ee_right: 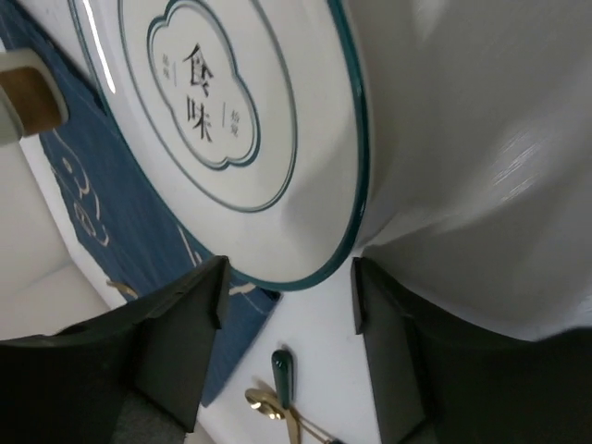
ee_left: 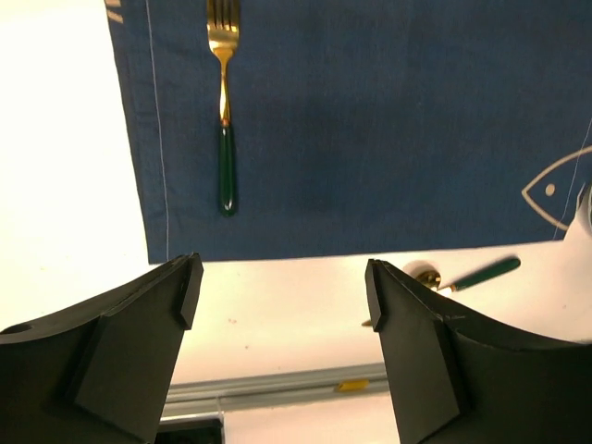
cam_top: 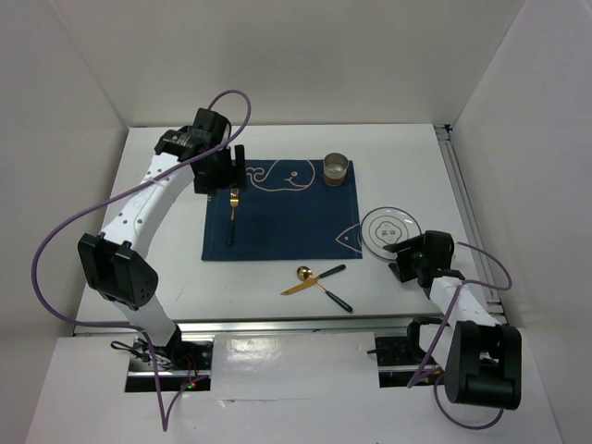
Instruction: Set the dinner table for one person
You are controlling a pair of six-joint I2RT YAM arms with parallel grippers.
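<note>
Top external: shows a flat, matte white tabletop point(cam_top: 388, 166) filling the middle of the frame, boxed by white walls on three sides, with metal rails point(cam_top: 462, 194) along the right and near edges. Carries a rectangular navy cloth placemat point(cam_top: 287, 222) with white whale outlines. On the mat: a gold fork point(cam_top: 232, 215) with a dark green handle near the left hem, and a short round cup point(cam_top: 336, 169) at the far right corner. Round white plate point(cam_top: 388, 228) overlapping the mat's right edge. Gold spoon point(cam_top: 303, 273) and knife point(cam_top: 298, 289) crossed on bare white between mat and near rail. Left gripper point(cam_top: 225, 176) above the fork's tines, right gripper point(cam_top: 398, 254) at the plate's near rim. Bare strip left of the mat.

Left wrist: black angular left gripper point(ee_left: 282, 277) spread wide, holding nothing. Fork point(ee_left: 223, 120) lying parallel to the mat's point(ee_left: 370, 129) stitched hem.

Right wrist: right gripper point(ee_right: 289, 305) parted, the glossy plate's point(ee_right: 277, 92) teal rim just beyond the gap, no contact visible. Reads "食味" inside a cloud-shaped outline; smaller characters too small to read.
</note>
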